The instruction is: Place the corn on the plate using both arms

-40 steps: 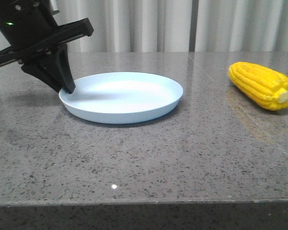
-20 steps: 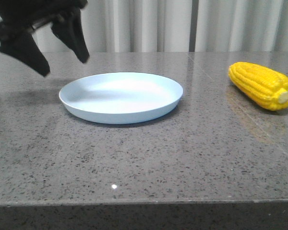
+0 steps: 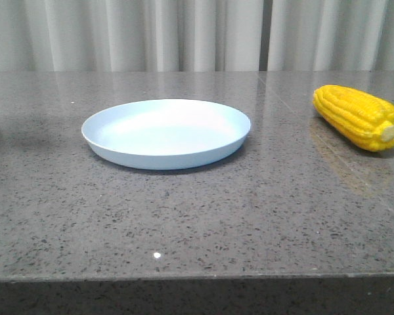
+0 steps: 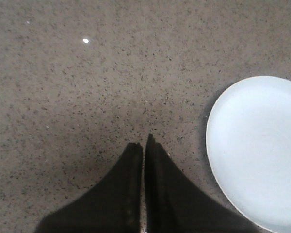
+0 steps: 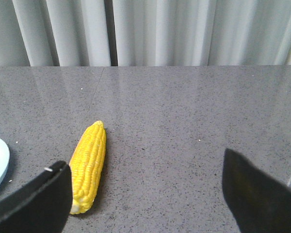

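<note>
Yellow kerneled corn (image 3: 359, 117): on the grey stone table (image 3: 197, 216), well right of our empty pale blue round plate (image 3: 166, 133). Left gripper (image 4: 144, 145): clenched, empty. Right gripper (image 5: 145, 189): spread, empty. Step, we judge: reach for corn, then grasp.

A grey speckled stone desk (image 3: 197, 216) fills the lower three quarters of the front view, its front edge dark along the bottom. Pale pleated curtains (image 3: 184, 33) hang across the top of the frame. Soft, even light leaves faint reflections on the polished surface.
</note>
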Available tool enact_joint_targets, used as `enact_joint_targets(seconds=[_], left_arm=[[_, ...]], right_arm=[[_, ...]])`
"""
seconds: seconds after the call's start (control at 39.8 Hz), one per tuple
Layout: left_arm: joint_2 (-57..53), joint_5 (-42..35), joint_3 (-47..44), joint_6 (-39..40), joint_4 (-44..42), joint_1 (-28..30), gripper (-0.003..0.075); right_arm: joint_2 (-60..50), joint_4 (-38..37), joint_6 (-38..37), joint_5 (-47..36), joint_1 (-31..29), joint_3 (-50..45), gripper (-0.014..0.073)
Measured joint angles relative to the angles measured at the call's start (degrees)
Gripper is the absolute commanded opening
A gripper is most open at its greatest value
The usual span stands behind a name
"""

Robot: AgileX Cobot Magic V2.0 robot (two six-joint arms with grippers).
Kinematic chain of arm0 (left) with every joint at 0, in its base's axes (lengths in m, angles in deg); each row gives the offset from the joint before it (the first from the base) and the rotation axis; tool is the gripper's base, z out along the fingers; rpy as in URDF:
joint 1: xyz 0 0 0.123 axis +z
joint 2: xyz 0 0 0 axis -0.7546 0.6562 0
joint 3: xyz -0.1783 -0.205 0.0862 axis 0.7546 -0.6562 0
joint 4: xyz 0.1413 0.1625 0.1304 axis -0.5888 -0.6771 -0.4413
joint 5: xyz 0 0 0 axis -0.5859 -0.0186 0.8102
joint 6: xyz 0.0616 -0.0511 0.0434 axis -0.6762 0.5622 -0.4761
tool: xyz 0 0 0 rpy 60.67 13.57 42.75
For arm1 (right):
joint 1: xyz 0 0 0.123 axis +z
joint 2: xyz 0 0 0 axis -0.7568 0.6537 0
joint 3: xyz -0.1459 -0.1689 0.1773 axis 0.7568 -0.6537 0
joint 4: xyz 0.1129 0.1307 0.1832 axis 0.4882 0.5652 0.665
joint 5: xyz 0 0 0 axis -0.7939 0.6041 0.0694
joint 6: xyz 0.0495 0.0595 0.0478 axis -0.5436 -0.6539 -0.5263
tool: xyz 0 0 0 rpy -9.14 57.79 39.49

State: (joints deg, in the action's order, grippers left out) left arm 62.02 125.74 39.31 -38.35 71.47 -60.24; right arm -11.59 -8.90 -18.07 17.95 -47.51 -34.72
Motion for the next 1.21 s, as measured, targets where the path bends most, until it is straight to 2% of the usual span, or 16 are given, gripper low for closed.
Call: enact_joint_targets(seconds=[0.25,0.4,0.6,0.8,0.98,1.21], left_arm=[[-17.2,-16.6,-14.7,0.0,-3.5,0.0,-0.002],[-28.0,-23.4,-25.8,0.0,-6.9,0.0,-0.002],[-42.6,-27.1,-37.9,0.0,-8.0,0.0,-0.002],[-55.9,-30.0,-46.3,0.0,-8.9,0.0,-0.002],[-63.6,-30.2,-48.7,0.0,-9.0,0.0,-0.002],[-65.0,-30.2,-49.1,0.0,-9.0,0.0,-0.002]], right_arm=[[0.0,0.0,0.0,0.0,0.0,0.0,0.0645],[0.0,0.0,0.0,0.0,0.0,0.0,0.0645],[0.0,0.0,0.0,0.0,0.0,0.0,0.0645],[0.0,0.0,0.0,0.0,0.0,0.0,0.0645],[0.0,0.0,0.0,0.0,0.0,0.0,0.0645],[0.0,0.0,0.0,0.0,0.0,0.0,0.0645]])
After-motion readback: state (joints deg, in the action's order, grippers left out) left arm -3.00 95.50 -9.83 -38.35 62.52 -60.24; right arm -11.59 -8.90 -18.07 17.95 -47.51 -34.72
